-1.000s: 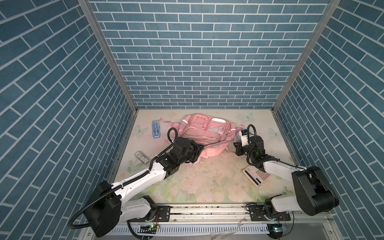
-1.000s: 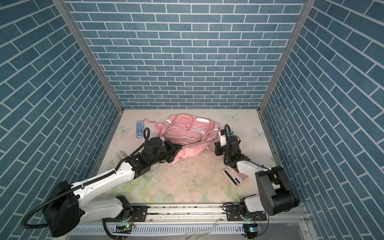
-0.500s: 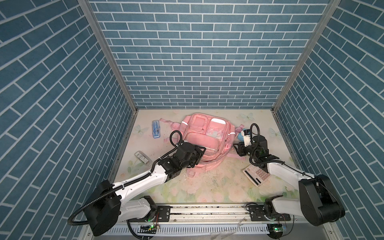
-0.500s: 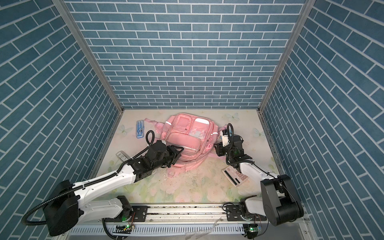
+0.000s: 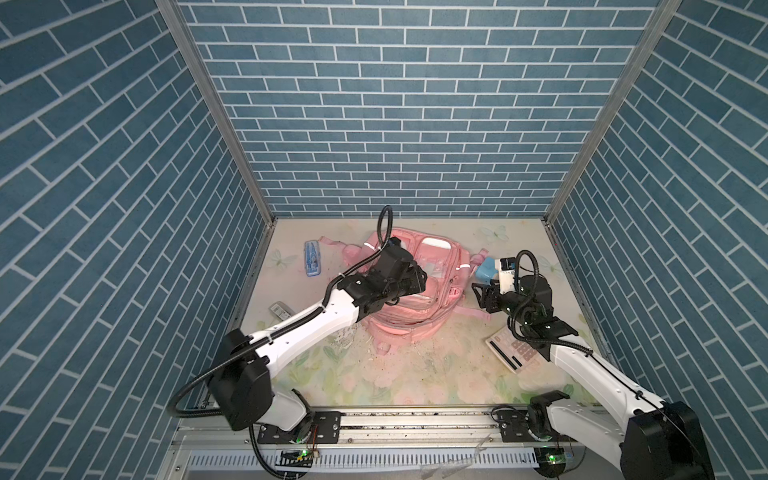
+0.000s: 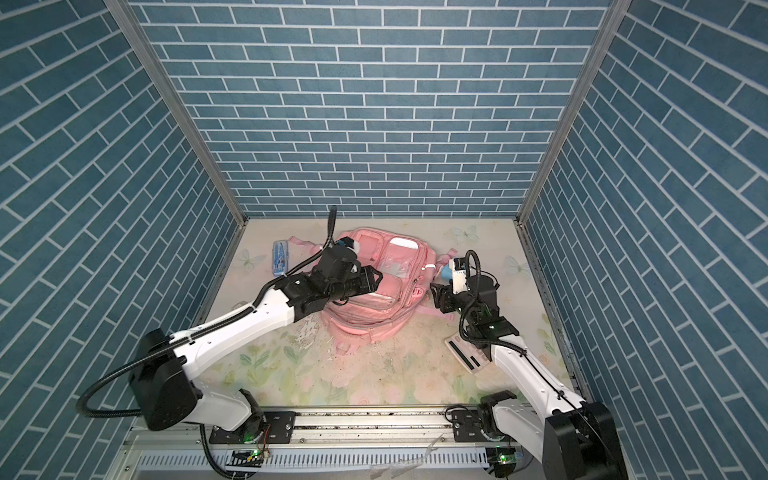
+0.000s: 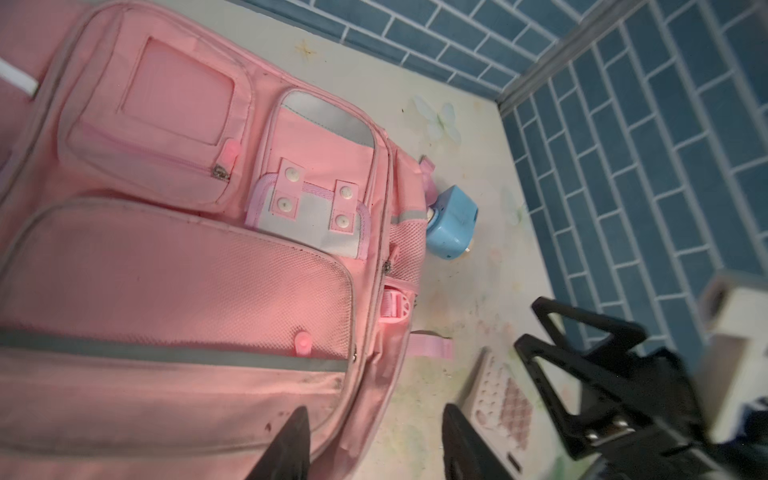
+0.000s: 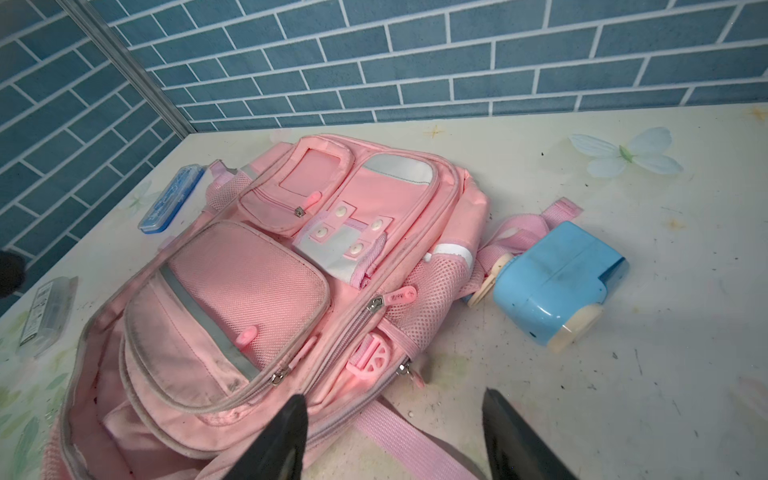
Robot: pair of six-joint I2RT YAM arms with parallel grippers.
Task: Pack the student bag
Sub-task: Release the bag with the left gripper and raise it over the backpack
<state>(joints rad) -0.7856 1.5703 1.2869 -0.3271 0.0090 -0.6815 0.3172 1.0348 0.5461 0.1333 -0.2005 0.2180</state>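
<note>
Pink student bag (image 5: 415,322) lies flat toward twelve o'clock on the worktop (image 5: 415,374); left tool (image 5: 420,277) hovers above it, spread and empty; right tool (image 5: 478,291), likewise spread and empty, at its three o'clock

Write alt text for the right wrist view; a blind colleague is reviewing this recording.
A pink student bag lies flat on a floral table, front pockets up, its main compartment unzipped. A blue boxy gadget sits by its side mesh pocket, a blue pencil case on the opposite side; the right gripper hangs open and empty.
</note>
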